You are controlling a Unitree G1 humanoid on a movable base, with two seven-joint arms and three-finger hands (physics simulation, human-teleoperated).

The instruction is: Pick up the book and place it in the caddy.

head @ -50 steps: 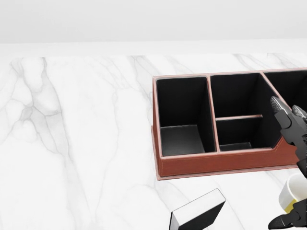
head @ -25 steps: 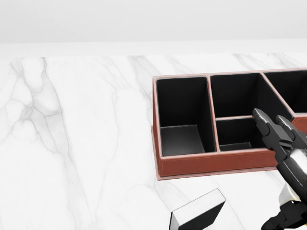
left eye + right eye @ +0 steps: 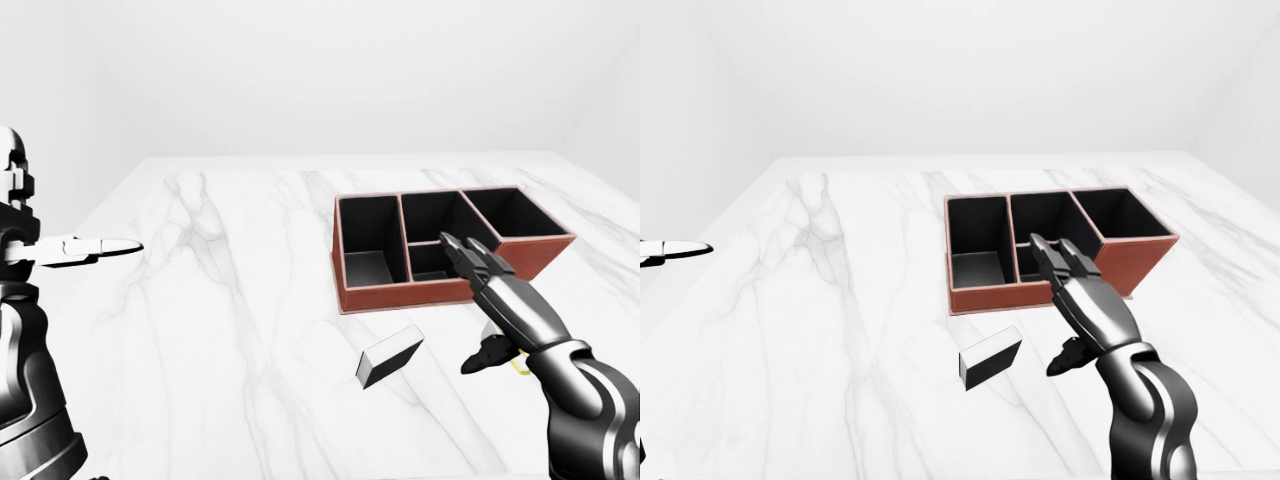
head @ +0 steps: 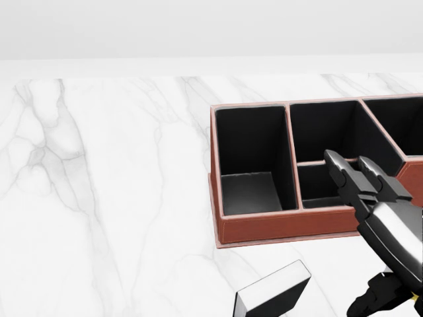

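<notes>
White marble table (image 3: 230, 300), grey veining; plain pale walls (image 3: 330, 70) behind; even, soft light.

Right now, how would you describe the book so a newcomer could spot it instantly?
On the white marble table, find the reddish-brown caddy in the left-eye view. Below its left end stands the book, on its edge, alone and untouched. It is a small black slab with a white page edge, the only loose dark item there.
</notes>
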